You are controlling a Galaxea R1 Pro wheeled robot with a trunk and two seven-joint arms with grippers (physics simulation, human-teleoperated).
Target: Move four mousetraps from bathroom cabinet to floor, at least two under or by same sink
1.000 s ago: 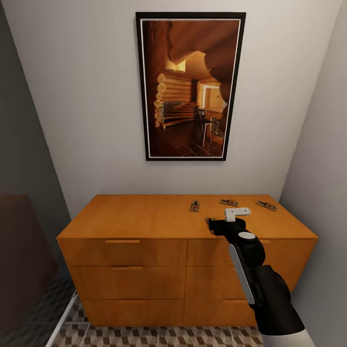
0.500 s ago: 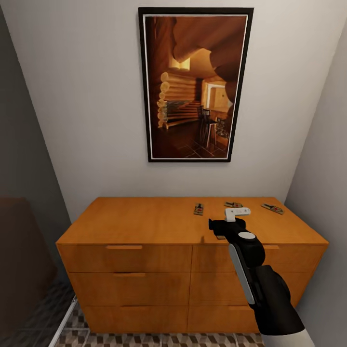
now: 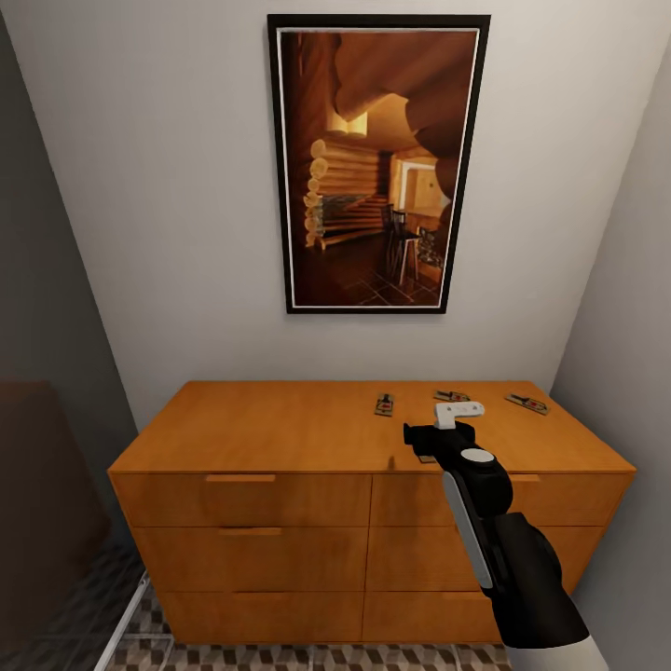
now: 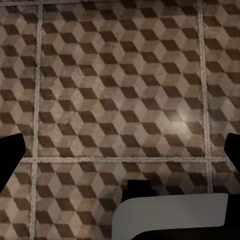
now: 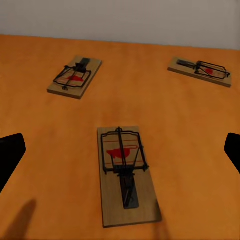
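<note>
The right gripper (image 5: 120,150) is seen with jaws spread above the cabinet (image 3: 280,429); one mousetrap (image 5: 125,172) lies between them, two mousetraps (image 5: 75,76) beyond. The left gripper (image 4: 120,150) is likewise spread over the bathroom floor (image 4: 120,80). No writing is legible.

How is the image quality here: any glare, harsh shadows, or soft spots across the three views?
Head view: even, soft light, with the left edge falling into dark shade; the mousetraps on the cabinet are tiny and lack detail. Right wrist view: sharp, the nearest mousetrap crisp, faint shadows at the lower edge. Left wrist view: a pale sheen on the bathroom floor, tiles slightly soft.
</note>
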